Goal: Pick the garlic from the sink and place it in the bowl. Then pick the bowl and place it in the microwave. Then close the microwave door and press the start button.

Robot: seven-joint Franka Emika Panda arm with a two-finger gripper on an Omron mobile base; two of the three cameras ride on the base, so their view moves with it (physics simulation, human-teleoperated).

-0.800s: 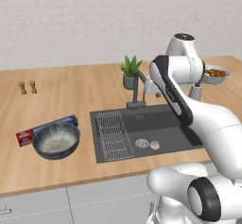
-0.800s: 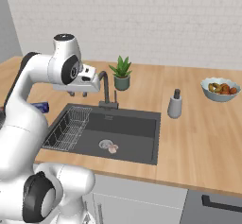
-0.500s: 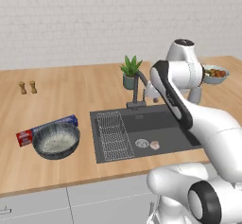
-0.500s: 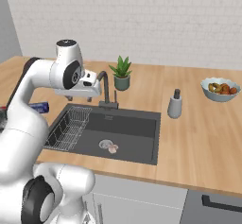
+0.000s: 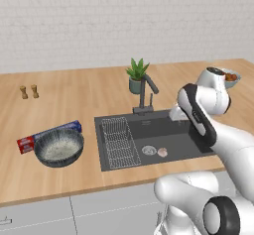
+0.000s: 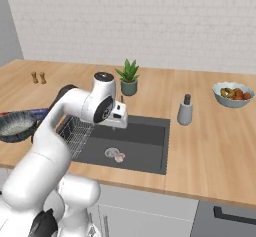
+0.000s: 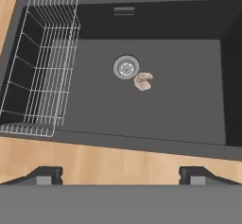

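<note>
The garlic (image 7: 142,81), a small pinkish-white bulb, lies on the floor of the dark sink (image 7: 189,100) just beside the round metal drain (image 7: 126,67). It also shows in the left base view as the garlic (image 5: 162,152) and in the right base view as the garlic (image 6: 120,157). My gripper (image 7: 121,176) hangs above the sink's front edge, open, its fingertips (image 7: 45,176) far apart with nothing between them. The dark ribbed bowl (image 5: 58,147) sits on the counter left of the sink (image 5: 173,130). The microwave and its door are out of view.
A wire rack (image 7: 40,67) fills the sink's left side. The dark faucet (image 5: 146,92) and a potted plant (image 5: 136,75) stand behind the basin. A foil box (image 5: 49,134) lies by the bowl. A soap dispenser (image 6: 185,110) and a pale food bowl (image 6: 232,93) are to the right.
The arm has bent down and the hand has dropped from above the faucet toward the sink. The jaws stay open. Garlic and bowl have not moved.
</note>
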